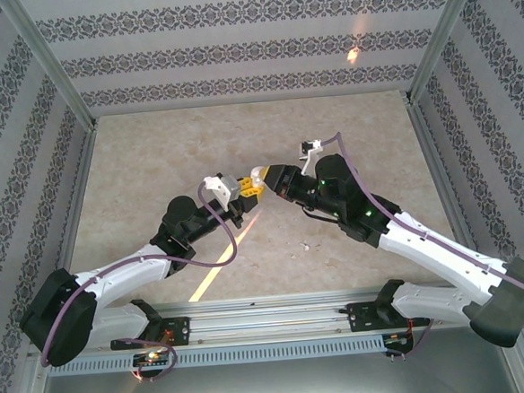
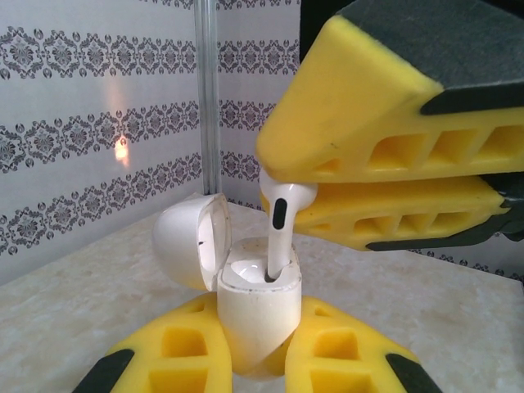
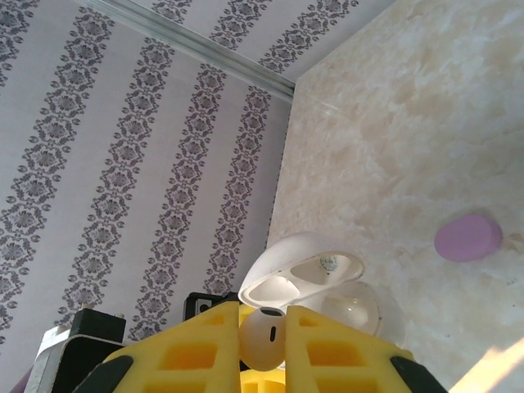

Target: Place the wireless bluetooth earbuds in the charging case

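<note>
left gripper (image 2: 258, 348): 2 yellow fingers clamped on the lower body of the case, 1 on each side; in the top view (image 1: 242, 192) it sits at mid table.
case (image 2: 258, 315): white, held upright off the table with its top open. The right wrist view (image 3: 327, 295) shows it just behind the earbud.
lid (image 2: 190, 241): hinged back to the left of the case body, hollow side facing the opening.
earbud (image 2: 281, 221): white, directly above the case, near upright. Stem end is inside the case's open top, head still above the rim. The right wrist view (image 3: 262, 336) shows the head between the finger pads.
right gripper (image 2: 274, 182): comes in from the upper right of the case, 2 yellow fingers pinched on the earbud head. In the top view (image 1: 262, 175) it is tip to tip with the left gripper.
table (image 2: 74, 303): beige marbled top, below and behind the case.
purple oval piece (image 3: 467, 237): lies flat on the table, well apart from the case.
wall (image 2: 82, 123): patterned stripes, far behind the case.
</note>
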